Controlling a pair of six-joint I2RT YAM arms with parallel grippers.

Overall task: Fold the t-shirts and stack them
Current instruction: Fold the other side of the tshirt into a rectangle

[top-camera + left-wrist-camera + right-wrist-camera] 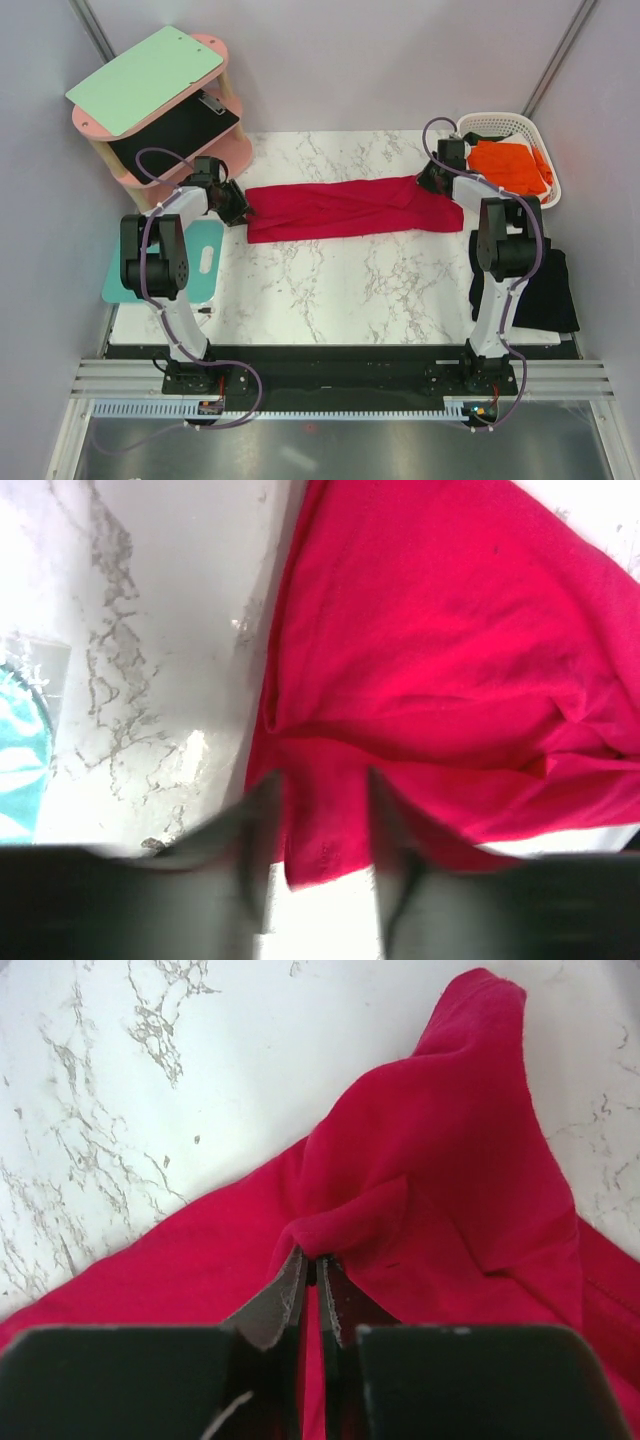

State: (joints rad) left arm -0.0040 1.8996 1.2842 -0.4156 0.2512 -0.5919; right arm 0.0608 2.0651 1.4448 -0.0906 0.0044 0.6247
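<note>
The crimson red t-shirt [340,208] lies stretched in a long band across the marble table. My left gripper [234,204] is at its left end. In the left wrist view its blurred jaws [320,810] stand apart, with the shirt's edge [450,650] between them. My right gripper [436,178] is at the right end, shut on a raised fold of the red shirt [420,1180], as the right wrist view [318,1265] shows. The orange t-shirt [508,165] lies in a white basket [497,121]. The black t-shirt [548,290] lies at the table's right edge.
A pink shelf [232,150] at the back left carries a mint-green board [145,80] on top and a black clipboard [175,135] below. A teal mat [200,262] lies at the left edge, beside the left arm.
</note>
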